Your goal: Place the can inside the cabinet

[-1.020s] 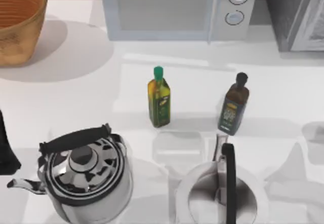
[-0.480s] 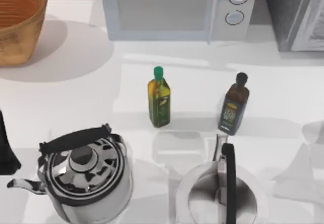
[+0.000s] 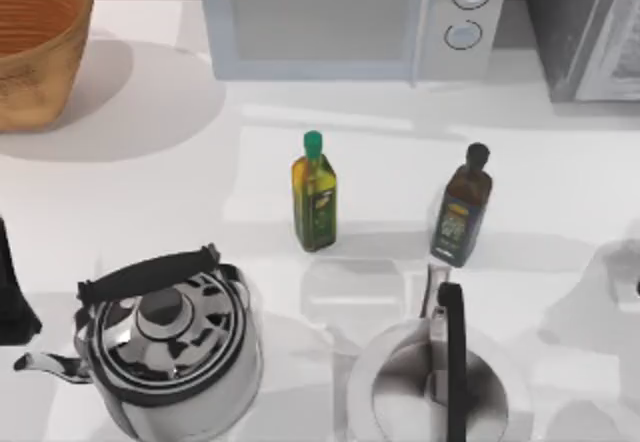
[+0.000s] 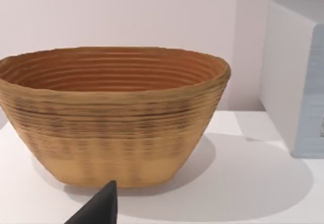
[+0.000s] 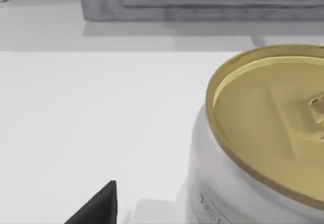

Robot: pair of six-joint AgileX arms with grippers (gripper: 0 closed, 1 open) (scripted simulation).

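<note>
A white desk [image 3: 150, 182] is seen carrying a woven tan basket [image 3: 35, 42] at far left, a white microwave [image 3: 350, 17] at far centre and a grey cabinet [image 3: 590, 27] at far right. A green-capped olive-oil bottle [image 3: 315, 197] and a dark-capped bottle [image 3: 462, 210] stand mid-desk. Two steel kettles [image 3: 165, 347] [image 3: 430, 387] sit near. A white, gold-topped can [image 5: 258, 148] stands upright.

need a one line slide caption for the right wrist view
Right wrist camera close on the white can with its gold lid, standing on the white table.
</note>
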